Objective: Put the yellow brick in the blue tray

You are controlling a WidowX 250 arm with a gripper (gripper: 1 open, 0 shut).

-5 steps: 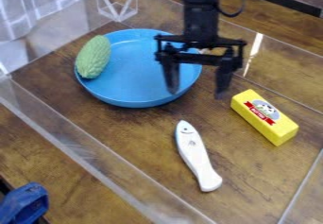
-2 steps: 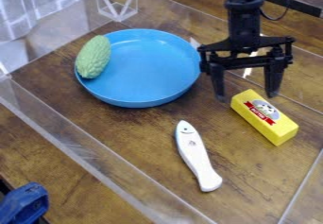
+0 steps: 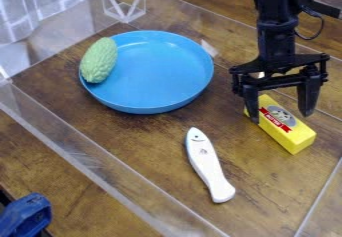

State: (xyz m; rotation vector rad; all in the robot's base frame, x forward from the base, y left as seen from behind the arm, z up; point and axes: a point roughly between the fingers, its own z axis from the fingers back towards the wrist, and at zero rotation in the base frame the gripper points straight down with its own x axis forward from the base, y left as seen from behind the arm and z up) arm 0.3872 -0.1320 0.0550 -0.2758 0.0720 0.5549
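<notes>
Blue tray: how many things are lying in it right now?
1: the green bumpy thing, at the left side of the blue tray. The yellow brick is outside it.

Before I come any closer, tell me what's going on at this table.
A black robot arm is working over the wooden table. Its end effector is open, with its fingers spread about the far end of the yellow rectangular brick with a red-and-white label, which lies on the wood. The brick is meant for the round, shallow blue plastic tray, but is not in it yet. A bumpy green object sits at the tray's left edge in the view.
</notes>
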